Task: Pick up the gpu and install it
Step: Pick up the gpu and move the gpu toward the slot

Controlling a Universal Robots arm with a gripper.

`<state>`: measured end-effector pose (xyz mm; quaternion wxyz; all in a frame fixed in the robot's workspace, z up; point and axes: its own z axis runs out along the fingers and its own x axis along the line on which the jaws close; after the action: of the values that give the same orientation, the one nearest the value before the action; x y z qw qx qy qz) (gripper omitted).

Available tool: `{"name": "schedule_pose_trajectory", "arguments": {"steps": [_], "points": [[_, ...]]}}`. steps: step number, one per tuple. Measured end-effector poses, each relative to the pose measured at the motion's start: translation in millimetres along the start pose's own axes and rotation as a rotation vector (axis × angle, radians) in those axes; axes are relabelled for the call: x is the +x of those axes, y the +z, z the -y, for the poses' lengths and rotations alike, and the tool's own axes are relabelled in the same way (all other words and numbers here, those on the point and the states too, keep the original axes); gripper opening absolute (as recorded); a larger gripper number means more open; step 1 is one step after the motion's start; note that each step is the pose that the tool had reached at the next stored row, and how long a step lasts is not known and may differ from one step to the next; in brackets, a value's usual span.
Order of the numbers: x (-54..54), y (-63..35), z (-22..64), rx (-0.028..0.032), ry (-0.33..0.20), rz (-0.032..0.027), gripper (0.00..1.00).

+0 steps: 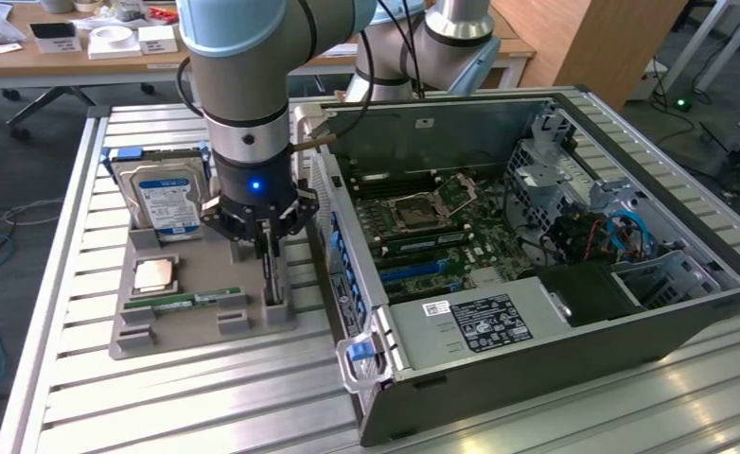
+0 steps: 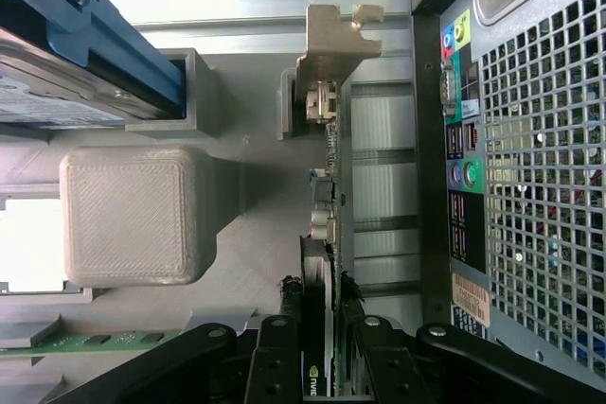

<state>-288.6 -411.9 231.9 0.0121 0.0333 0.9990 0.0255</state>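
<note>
Table (image 1: 193, 397) ribbed alu; holder (image 1: 181, 333) matt rough-printed plastic; gpu (image 2: 329, 234) bracket (image 2: 327, 49) dull metal.

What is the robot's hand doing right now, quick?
Gripper: closed on the gpu, which stands on edge in its gray holder.

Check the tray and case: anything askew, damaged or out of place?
Nothing stands out. The gpu stands on edge, straight in its tray slot, jaws closed on it. Hard drive upright, memory stick on edge in the tray, case lying open.
</note>
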Motion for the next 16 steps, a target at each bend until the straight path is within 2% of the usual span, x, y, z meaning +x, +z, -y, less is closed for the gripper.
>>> {"name": "schedule_pose_trajectory", "arguments": {"steps": [16], "points": [[0.0,-0.4,0.0,-0.0011,-0.013,-0.0006,0.26]]}}
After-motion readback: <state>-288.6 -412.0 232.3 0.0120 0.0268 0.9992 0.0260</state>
